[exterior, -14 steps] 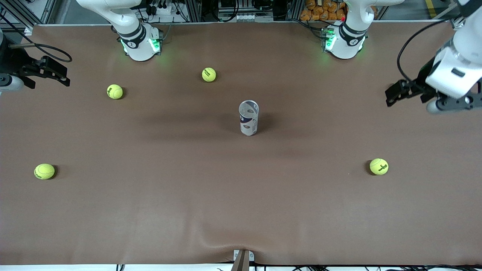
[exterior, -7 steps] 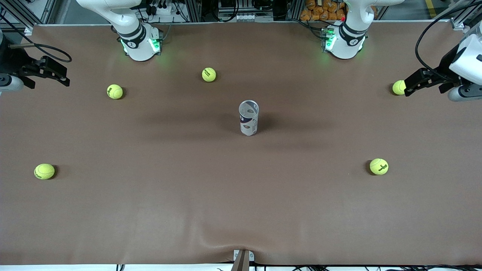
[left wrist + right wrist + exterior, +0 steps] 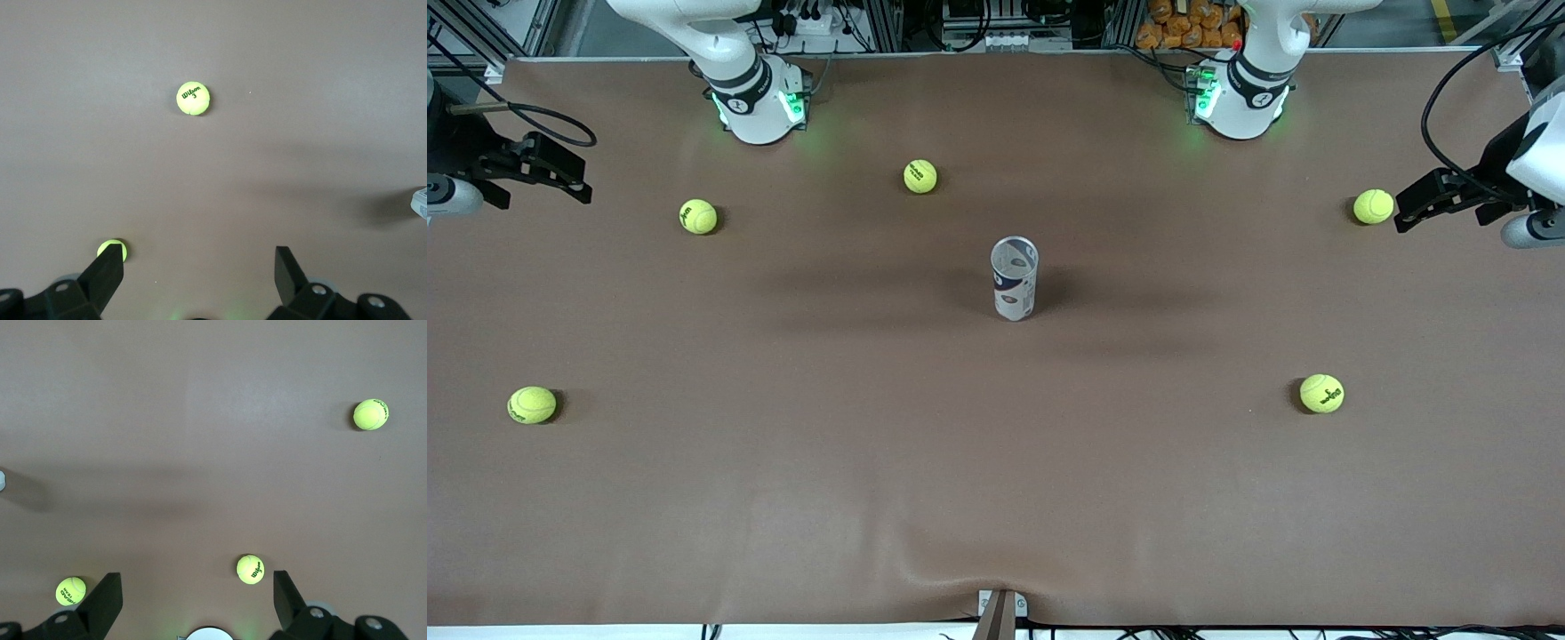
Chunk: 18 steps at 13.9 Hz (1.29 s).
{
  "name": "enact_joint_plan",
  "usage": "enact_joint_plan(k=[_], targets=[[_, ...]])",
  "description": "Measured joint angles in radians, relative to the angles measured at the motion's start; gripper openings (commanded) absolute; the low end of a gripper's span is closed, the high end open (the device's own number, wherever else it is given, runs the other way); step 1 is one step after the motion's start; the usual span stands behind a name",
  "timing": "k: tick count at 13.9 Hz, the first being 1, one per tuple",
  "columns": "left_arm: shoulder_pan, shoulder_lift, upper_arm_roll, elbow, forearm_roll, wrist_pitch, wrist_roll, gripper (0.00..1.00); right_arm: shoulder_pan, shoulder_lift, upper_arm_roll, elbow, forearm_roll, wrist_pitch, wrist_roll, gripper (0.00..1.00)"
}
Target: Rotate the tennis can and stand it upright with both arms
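Note:
The tennis can stands upright in the middle of the table with its open silver rim up and its white and navy label showing. Only its edge shows in the left wrist view and in the right wrist view. My left gripper hovers open over the left arm's end of the table, empty, with a tennis ball just beside one of its fingertips. Over the right arm's end, my right gripper waits open and empty.
Four more yellow tennis balls lie loose on the brown table cover: one and another near the right arm's base, one toward the right arm's end, and one toward the left arm's end.
My left arm has drawn away from the can toward its own end of the table, uncovering a tennis ball there. The can and the right arm have stayed still.

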Motion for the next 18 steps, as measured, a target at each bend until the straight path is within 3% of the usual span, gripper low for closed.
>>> enact_joint_plan(k=[18], targets=[[-0.002, 0.001, 0.040, 0.006, -0.018, 0.005, 0.040, 1.00, 0.000, 0.000, 0.000, 0.000, 0.000, -0.006, 0.000, 1.00]])
